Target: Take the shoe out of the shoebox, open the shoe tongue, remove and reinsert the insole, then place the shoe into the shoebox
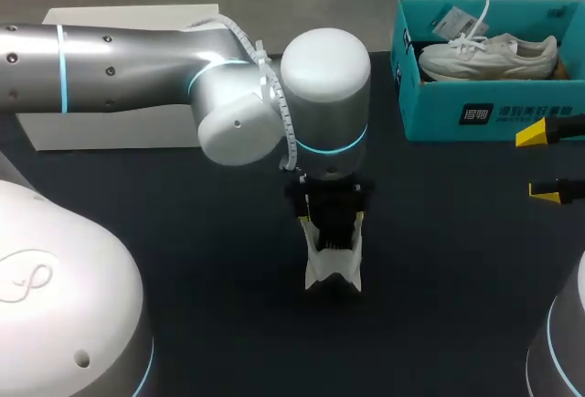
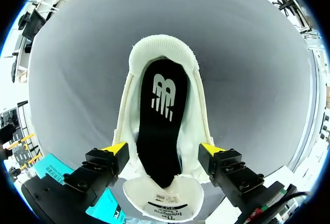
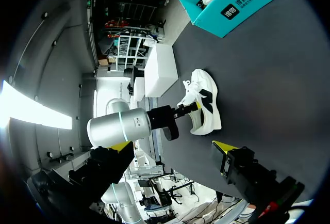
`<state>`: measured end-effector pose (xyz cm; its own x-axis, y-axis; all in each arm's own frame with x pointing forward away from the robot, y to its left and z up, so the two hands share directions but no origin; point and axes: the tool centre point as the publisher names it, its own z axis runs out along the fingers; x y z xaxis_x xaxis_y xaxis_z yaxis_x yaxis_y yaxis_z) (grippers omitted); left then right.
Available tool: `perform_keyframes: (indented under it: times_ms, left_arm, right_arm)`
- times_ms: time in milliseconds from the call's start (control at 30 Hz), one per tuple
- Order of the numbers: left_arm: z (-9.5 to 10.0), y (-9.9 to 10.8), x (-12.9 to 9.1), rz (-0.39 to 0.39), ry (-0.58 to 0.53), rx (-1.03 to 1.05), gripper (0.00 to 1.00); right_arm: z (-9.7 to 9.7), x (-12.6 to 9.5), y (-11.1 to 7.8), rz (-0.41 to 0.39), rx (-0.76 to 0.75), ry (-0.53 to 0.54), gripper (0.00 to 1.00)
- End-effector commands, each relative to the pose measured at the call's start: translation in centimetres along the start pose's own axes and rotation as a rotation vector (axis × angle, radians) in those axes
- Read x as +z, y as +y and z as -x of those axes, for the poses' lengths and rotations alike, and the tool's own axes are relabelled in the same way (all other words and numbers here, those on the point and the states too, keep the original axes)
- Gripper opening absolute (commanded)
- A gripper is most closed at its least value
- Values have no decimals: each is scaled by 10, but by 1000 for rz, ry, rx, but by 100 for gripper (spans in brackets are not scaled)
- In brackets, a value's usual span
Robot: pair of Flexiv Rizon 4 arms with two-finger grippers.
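Dark bench is filling most of the head view, with a white box sitting at the upper left and a teal shoebox at the upper right. A second shoe is lying inside that shoebox.

At the centre of the frame the left arm is coming in from the left and pointing straight down over the shoe, which is resting on the bench well apart from the shoebox. In the left wrist view the left pincer is straddling the shoe across its width, both yellow tips appearing to press on its sides, so it is gripping the shoe. The shoe's long axis is running straight ahead of the pincer: the heel is lying farthest ahead, the black insole is lying flat inside, and the tongue is folded back beneath the pincer.

The right pincer is hanging wide open and empty at the right edge of the head view, just below the shoebox. The left arm is plainly nearer. Reaching the insole would probably be calling the right arm leftward across the bench.
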<state>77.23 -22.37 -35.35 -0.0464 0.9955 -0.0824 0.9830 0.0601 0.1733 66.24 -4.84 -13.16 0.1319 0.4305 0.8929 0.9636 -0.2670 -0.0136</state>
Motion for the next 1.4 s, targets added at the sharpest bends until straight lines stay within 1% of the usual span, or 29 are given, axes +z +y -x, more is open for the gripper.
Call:
perform_keyframes:
  times_ms: [33, 200, 367, 667, 933, 1033, 1167, 1233, 1267, 1300, 1333, 1400]
  left_arm:
    - [-1, 0, -3, 1, 5, -3, 100]
    - [-1, 3, -7, 2, 11, -4, 100]
    - [3, 13, -11, 14, 11, -16, 100]
    - [5, 20, -14, 17, 19, -23, 100]
    - [4, 31, -22, 29, 14, -50, 100]
    - [3, 39, -26, 35, 4, -65, 100]
    - [1, 53, -37, 37, -17, -96, 99]
    - [0, 58, -41, 40, -20, -100, 78]
    - [-2, 62, -43, 38, -23, -102, 40]
    - [-2, 64, -44, 38, -24, -103, 28]
    - [-2, 68, -47, 42, -25, -105, 0]
    - [-3, 74, -48, 45, -22, -105, 0]
  right_arm:
    - [0, -1, -5, 8, 2, -3, 100]
    - [0, -1, -5, 8, 2, -3, 100]
    - [0, -1, -5, 8, 2, -3, 100]
    - [0, -1, -5, 8, 2, -3, 100]
    - [0, -1, -5, 8, 2, -3, 100]
    - [0, -1, -5, 8, 2, -3, 100]
    - [0, -1, -5, 8, 2, -3, 100]
    - [0, -1, -5, 8, 2, -3, 100]
    - [0, -1, -5, 8, 2, -3, 100]
    - [0, -1, -5, 8, 2, -3, 100]
    - [0, -1, -5, 8, 2, -3, 100]
    - [0, -1, -5, 8, 2, -3, 100]
